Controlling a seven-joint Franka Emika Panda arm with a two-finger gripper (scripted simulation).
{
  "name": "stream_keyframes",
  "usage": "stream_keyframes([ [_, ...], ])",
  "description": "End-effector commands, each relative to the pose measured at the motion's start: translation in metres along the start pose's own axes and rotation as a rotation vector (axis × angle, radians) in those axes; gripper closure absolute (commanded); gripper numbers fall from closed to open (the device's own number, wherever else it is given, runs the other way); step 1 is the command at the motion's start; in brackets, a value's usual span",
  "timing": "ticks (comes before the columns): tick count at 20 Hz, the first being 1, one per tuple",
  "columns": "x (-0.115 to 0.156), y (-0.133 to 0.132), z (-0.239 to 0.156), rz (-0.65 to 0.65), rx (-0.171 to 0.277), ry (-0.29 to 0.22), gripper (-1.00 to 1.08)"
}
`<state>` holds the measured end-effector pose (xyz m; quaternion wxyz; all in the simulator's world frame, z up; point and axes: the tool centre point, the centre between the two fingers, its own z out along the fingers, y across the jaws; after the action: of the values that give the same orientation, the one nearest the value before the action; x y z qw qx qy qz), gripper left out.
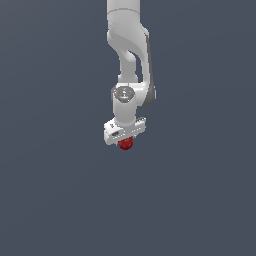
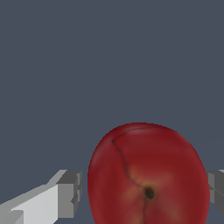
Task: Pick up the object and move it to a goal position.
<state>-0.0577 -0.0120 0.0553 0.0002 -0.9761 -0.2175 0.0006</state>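
The background is one flat, matte surface (image 1: 55, 200) of dark blue-grey colour, with no texture, no edge and no other thing on it, so I cannot tell from the exterior view where a floor ends or whether the ball rests on it or hangs over it. In the upper middle of the exterior view the white arm (image 1: 131, 50) comes down from the top edge; it is smooth, rounded and looks like painted plastic or metal, with a darker grey band on its side and a round grey cap at the wrist. Below it, just under the centre of the frame, sits the white claw (image 1: 125, 138), a short boxy bar, and the apple (image 1: 126, 144) shows directly beneath it as a small red dot. In the wrist view the left finger (image 2: 69, 194), pale grey and blocky, stands in the lower left, with a thin gap to the apple (image 2: 148, 175), which fills the lower middle: glossy, dark red, roundish, with a dark stem pit and a fine crease. The right finger (image 2: 216, 187) is at the lower right edge, seemingly against the skin. I cannot tell if the claw is really gripping. In my judgement the reaching is done; the lifting and carrying to the goal, which is not marked anywhere, remain.
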Motion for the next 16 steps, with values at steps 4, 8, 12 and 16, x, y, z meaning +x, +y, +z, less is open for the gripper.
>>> stream_keyframes([
  [4,0.0007,0.0005,0.0092,-0.001,-0.001,0.001,-0.92],
  [8,0.0007,0.0005,0.0092,-0.001,-0.001,0.001,1.08],
  [12,0.0007,0.0005,0.0092,-0.001,-0.001,0.001,1.08],
  [16,0.0004,0.0014,0.0078,0.0,-0.001,0.001,1.08],
])
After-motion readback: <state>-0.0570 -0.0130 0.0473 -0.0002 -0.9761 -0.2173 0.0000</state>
